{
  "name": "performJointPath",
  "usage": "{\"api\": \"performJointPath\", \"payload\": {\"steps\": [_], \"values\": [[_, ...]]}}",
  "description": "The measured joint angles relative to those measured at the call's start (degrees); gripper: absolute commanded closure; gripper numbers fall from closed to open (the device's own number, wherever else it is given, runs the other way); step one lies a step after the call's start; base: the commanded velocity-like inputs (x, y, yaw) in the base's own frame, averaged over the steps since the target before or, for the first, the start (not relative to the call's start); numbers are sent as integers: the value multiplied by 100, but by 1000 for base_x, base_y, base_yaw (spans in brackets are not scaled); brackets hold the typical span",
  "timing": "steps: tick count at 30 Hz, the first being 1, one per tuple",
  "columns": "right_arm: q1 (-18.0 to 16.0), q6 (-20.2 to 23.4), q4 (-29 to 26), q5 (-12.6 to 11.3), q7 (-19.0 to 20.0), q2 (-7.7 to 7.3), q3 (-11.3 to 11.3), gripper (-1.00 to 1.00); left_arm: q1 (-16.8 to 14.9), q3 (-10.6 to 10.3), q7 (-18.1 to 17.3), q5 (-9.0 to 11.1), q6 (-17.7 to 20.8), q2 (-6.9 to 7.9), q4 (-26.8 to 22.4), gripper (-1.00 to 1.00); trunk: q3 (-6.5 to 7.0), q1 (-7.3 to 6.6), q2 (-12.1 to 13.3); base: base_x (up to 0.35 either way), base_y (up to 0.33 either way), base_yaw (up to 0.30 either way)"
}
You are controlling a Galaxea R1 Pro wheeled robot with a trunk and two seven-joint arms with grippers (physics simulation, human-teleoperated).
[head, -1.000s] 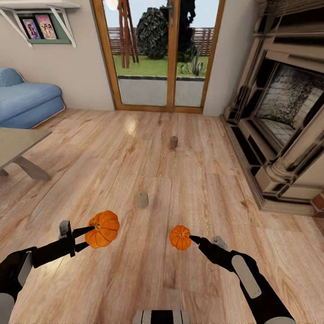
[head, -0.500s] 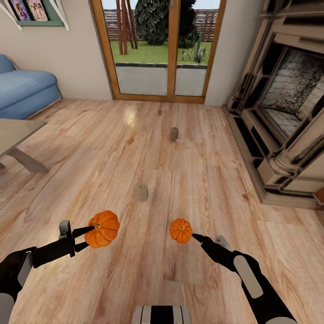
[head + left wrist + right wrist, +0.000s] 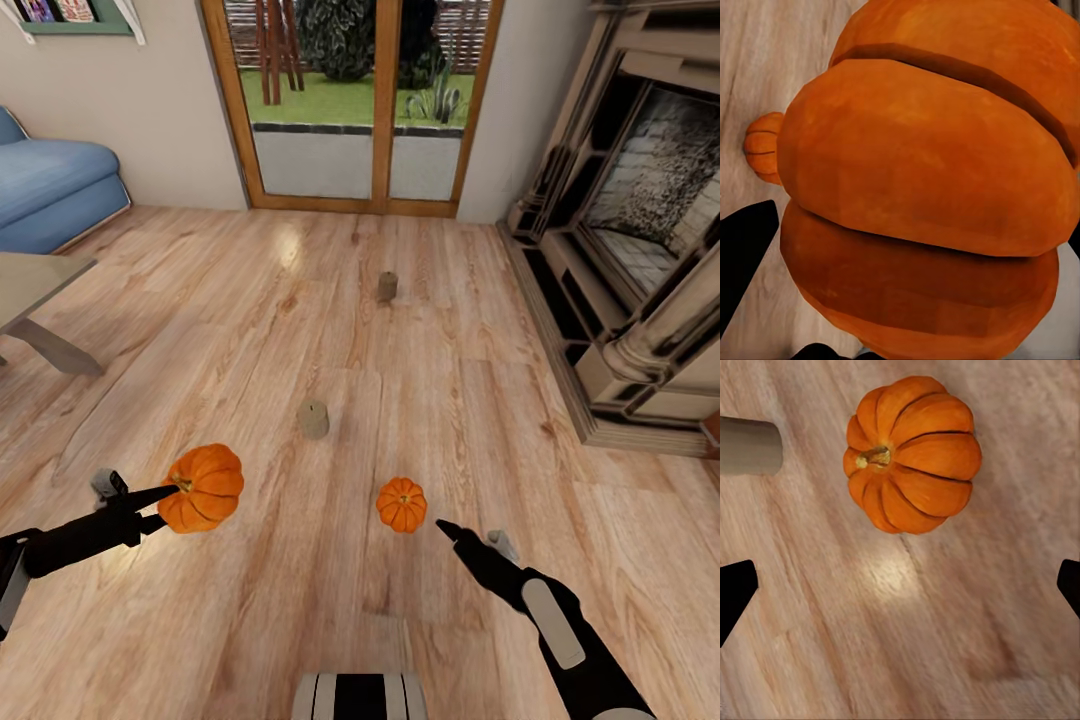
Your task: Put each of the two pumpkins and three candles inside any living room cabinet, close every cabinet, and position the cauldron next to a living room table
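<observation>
Over the wooden floor [image 3: 450,400] of the living room, the task looked barely begun: neither pumpkin was in a cabinet, and no cabinet or cauldron could be made out from where the robot stood. Two candles stood on the boards ahead, the nearer candle [image 3: 313,419] between the two arms and a little beyond them, the farther candle [image 3: 387,287] well apart towards the glass doors [image 3: 360,110]; the third was nowhere to be told. A corner of the table [image 3: 35,285] showed at the robot's left, a blue sofa [image 3: 50,190] beyond it and a stone fireplace [image 3: 640,250] to the right.

The left gripper [image 3: 165,492] was pinching the larger pumpkin [image 3: 202,487] by its stem side, carried clear of the floor; in the left wrist view that pumpkin [image 3: 930,180] sat right against the camera, one dark finger [image 3: 742,247] beside it. The right gripper [image 3: 442,526] held nothing: its fingers were spread wide, their tips [image 3: 735,589] at the far edges of the right wrist view, with the smaller pumpkin [image 3: 911,454] lying on the floor between and beyond them, untouched. From the head view that smaller pumpkin [image 3: 401,503] rested just ahead of the open right claw. By my judgement everything was still left: both pumpkins, three candles, the cabinet doors, the cauldron
</observation>
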Motion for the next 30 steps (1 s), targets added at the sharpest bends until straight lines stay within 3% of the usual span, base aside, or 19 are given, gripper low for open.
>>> {"api": "performJointPath", "payload": {"steps": [3,8,11,23,30], "values": [[0,-57,7,-2,198,10,0,-100,12,-36,0,-2,3,-24,-47,100,0,0,0,25,0,0],[0,-71,15,-1,469,14,5,-100,17,-447,0,-6,5,-49,-68,100,0,0,0,192,0,0],[0,-74,16,7,488,18,8,-100,17,-535,0,4,4,-50,-70,100,0,0,0,57,0,0],[0,-93,26,40,489,27,17,-100,17,-547,0,-4,6,-35,-70,100,0,0,0,234,0,0],[-5,-86,227,30,488,19,12,-100,17,-524,0,3,7,-23,-62,100,-44,6,-2,37,0,0]]}}
